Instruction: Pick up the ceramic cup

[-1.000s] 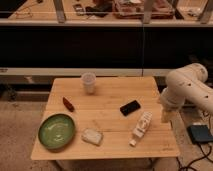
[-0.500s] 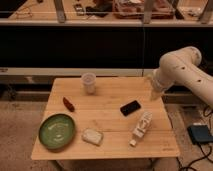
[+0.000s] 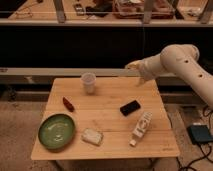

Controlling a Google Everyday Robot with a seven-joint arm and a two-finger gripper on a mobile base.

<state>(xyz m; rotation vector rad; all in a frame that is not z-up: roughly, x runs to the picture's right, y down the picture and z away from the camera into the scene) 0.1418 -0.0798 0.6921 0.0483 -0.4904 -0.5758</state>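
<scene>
The ceramic cup [image 3: 88, 82] is small, off-white and handleless. It stands upright near the back edge of the wooden table [image 3: 107, 97], left of the middle. My gripper [image 3: 133, 65] is at the end of the white arm [image 3: 177, 62] that reaches in from the right. It hovers above the table's back right part, to the right of the cup and apart from it. Nothing shows in it.
On the table lie a black phone [image 3: 130, 107], a white bottle on its side [image 3: 141, 128], a flat white block [image 3: 92, 136], a green plate [image 3: 57, 131] and a small red thing [image 3: 68, 104]. A dark counter [image 3: 75, 45] stands behind. A dark box [image 3: 200, 134] sits on the floor at right.
The arm has swung up and to the left, from beside the table's right edge to above its back right part, nearer the cup. The things on the table have not moved.
</scene>
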